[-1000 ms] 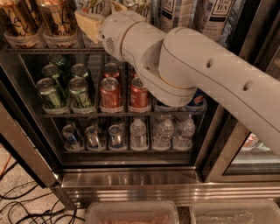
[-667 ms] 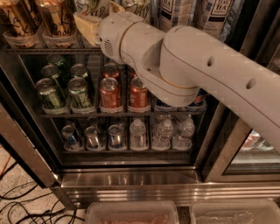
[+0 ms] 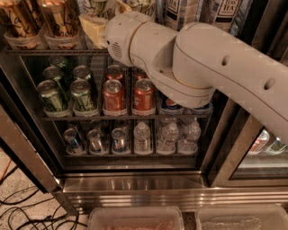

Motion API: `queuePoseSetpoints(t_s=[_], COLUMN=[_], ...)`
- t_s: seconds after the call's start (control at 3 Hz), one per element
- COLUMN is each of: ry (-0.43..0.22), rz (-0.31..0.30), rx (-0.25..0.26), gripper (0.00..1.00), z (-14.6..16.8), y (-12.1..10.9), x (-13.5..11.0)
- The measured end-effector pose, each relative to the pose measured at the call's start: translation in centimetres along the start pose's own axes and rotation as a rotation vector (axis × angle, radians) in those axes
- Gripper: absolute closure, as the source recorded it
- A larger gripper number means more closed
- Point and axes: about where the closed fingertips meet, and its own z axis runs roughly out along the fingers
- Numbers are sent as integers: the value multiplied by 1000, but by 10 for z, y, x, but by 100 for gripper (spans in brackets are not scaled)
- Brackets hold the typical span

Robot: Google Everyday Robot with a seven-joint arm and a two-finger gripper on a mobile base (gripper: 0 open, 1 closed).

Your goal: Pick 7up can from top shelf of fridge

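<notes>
Since the big white arm [image 3: 216, 67] sits almost where it was a second ago, very little is new here. It reaches up and to the left, into the fridge [image 3: 135, 184], and its end is at the top shelf [image 3: 45, 52]. The cans look just as they did, and none of them has been lifted.

The gripper [image 3: 104, 18] is up at the top edge of the view, in among the tall cans. It is right by a 7up can [image 3: 100, 6]. Only the low part of that can shows, white with green marks. It is on the top shelf, between the brown cans [image 3: 58, 18] and the tea cans [image 3: 225, 11]. I cannot tell if the gripper is apart or squeezed together, because the arm hides most of it.

So I think the arm has got to the can, but I cannot say if the grab is still in hand or already made. The can is not out yet. The green cans [image 3: 54, 94], the red cans [image 3: 113, 96] and the water bottles [image 3: 143, 137] stand lower down, away from the gripper.
</notes>
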Motion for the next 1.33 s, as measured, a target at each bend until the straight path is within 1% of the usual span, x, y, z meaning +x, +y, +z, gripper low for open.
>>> queuePoseSetpoints(t_s=[0.67, 1.0, 1.33], ry=[25, 27, 18], rz=[-16, -23, -58], rx=[-5, -18, -50], gripper=[100, 100, 100], z=[-9, -12, -24], y=[-3, -2, 5], x=[5, 6, -3])
